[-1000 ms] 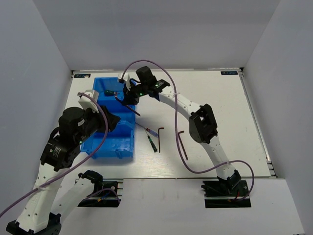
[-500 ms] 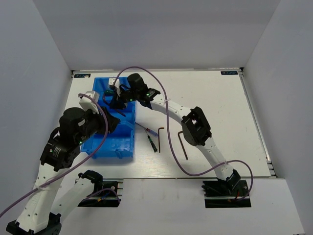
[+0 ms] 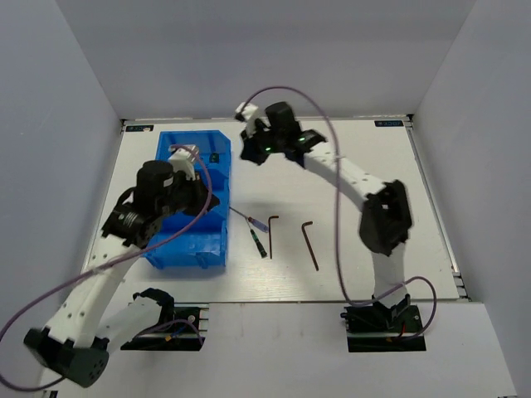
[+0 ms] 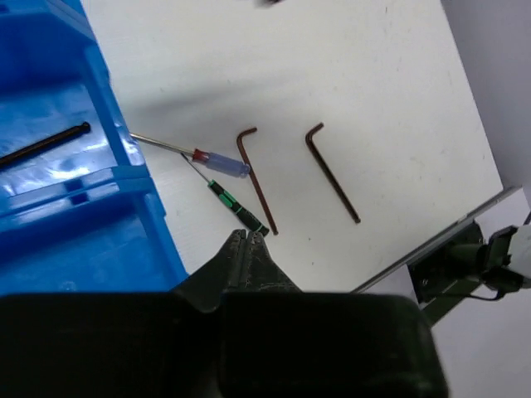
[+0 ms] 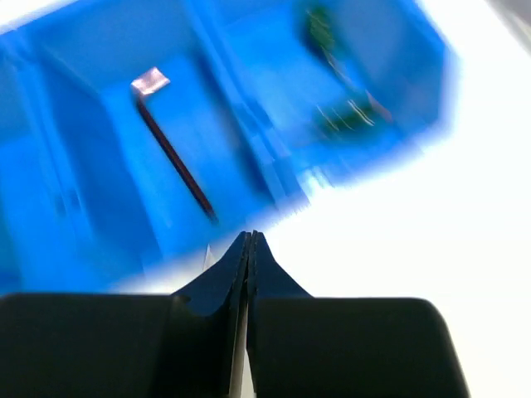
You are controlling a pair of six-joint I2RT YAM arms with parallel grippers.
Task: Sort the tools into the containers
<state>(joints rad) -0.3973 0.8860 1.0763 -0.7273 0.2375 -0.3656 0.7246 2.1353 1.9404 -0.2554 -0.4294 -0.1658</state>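
The blue bin (image 3: 184,249) stands at the left of the table. Four tools lie right of it: a purple-handled screwdriver (image 3: 254,220), a green-handled screwdriver (image 3: 261,242) and two dark hex keys (image 3: 272,232) (image 3: 309,244). My left gripper (image 3: 203,201) hangs shut and empty above the bin's right wall; its tips (image 4: 247,236) sit just short of the green-handled screwdriver (image 4: 236,207). My right gripper (image 3: 247,152) is shut and empty just right of the bin's far end. A hex key (image 5: 174,162) lies in one compartment, and blurred green-handled tools (image 5: 340,116) lie in another.
White walls close in the table on the left, back and right. Purple cables loop over both arms. The arm bases sit at the near edge, and a metal rail (image 4: 431,249) runs along the table's front.
My right gripper let the hex key go inside the bin, drew back to the right and shut. My left arm swung down and rightward over the bin, and its jaws closed.
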